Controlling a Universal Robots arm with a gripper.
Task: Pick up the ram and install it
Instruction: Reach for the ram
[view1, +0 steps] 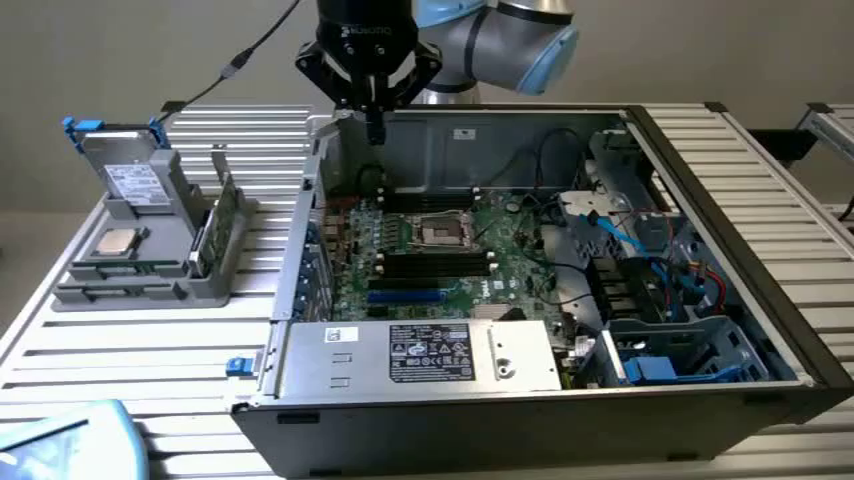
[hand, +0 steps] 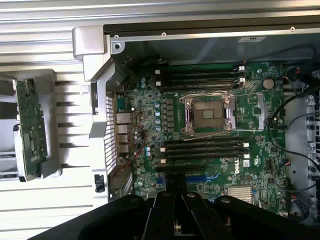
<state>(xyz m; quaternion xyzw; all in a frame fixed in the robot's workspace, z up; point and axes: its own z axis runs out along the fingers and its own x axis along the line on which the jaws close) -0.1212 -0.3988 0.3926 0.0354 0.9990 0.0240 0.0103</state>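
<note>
My gripper (view1: 376, 128) hangs on the arm above the back of the open computer case (view1: 694, 330), over the rear part of the green motherboard (view1: 454, 250). In the wrist view its black fingers (hand: 176, 197) are pressed together with nothing visible between them, above the motherboard (hand: 150, 125) near the black memory slots (hand: 205, 150). A low, long green strip that looks like the ram (view1: 203, 243) stands on edge in the grey holder (view1: 134, 290) at the exterior view's left, well away from the gripper.
The holder also carries a square silver processor chip (view1: 118, 241), a drive in a blue-tabbed caddy (view1: 127, 165) and a taller green card with a metal bracket (view1: 230, 205). Another green board (hand: 31, 127) shows in the wrist view. Cables, a power supply (view1: 427, 352) and the case walls surround the motherboard.
</note>
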